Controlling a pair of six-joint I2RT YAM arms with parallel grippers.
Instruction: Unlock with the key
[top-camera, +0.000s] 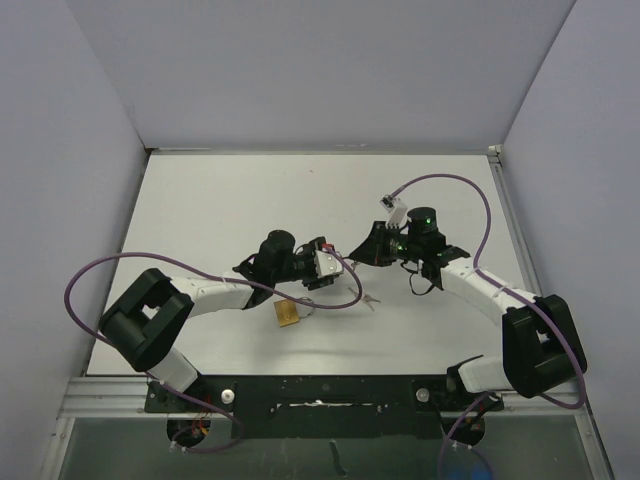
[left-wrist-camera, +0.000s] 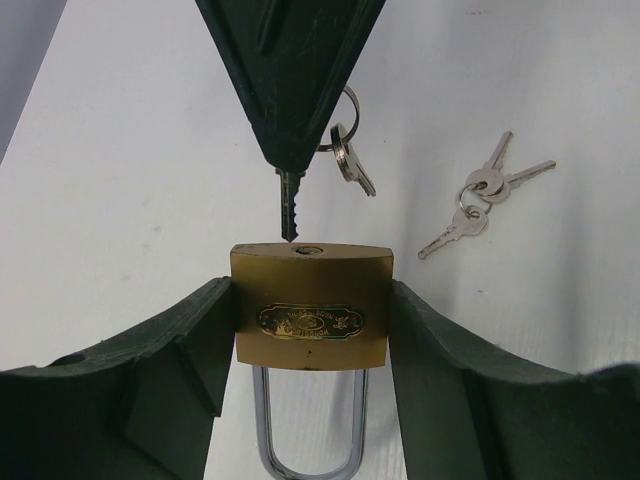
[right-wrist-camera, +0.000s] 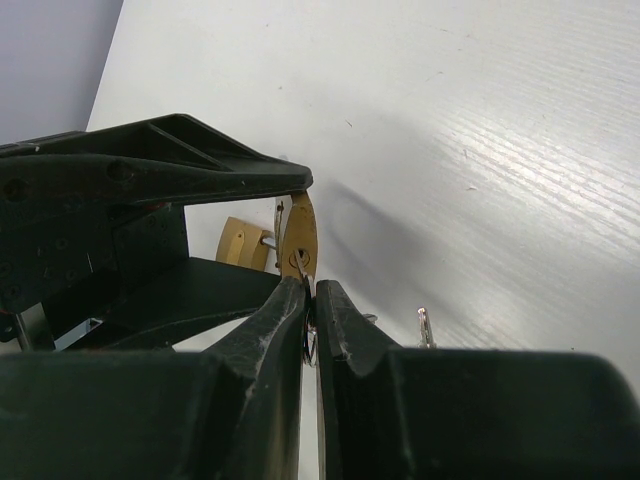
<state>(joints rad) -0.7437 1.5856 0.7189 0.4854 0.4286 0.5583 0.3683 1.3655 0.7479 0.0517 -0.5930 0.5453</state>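
My left gripper (left-wrist-camera: 310, 287) is shut on a brass padlock (left-wrist-camera: 310, 305), gripping its body by the sides with the keyhole face towards the right gripper and the steel shackle (left-wrist-camera: 308, 430) pointing back. My right gripper (right-wrist-camera: 310, 292) is shut on a small silver key (left-wrist-camera: 290, 205) with a ring and a second key (left-wrist-camera: 350, 155) hanging from it. The key's tip sits just above the keyhole (left-wrist-camera: 308, 250), slightly to its left, outside the lock. In the right wrist view the blade (right-wrist-camera: 302, 265) lines up with the padlock's bottom face (right-wrist-camera: 298, 235). In the top view the two grippers meet at mid-table (top-camera: 345, 262).
A second brass padlock (top-camera: 290, 316) lies on the white table below the left gripper and also shows in the right wrist view (right-wrist-camera: 240, 245). A bunch of spare keys (left-wrist-camera: 485, 195) lies on the table below the grippers (top-camera: 370, 298). Grey walls enclose the table.
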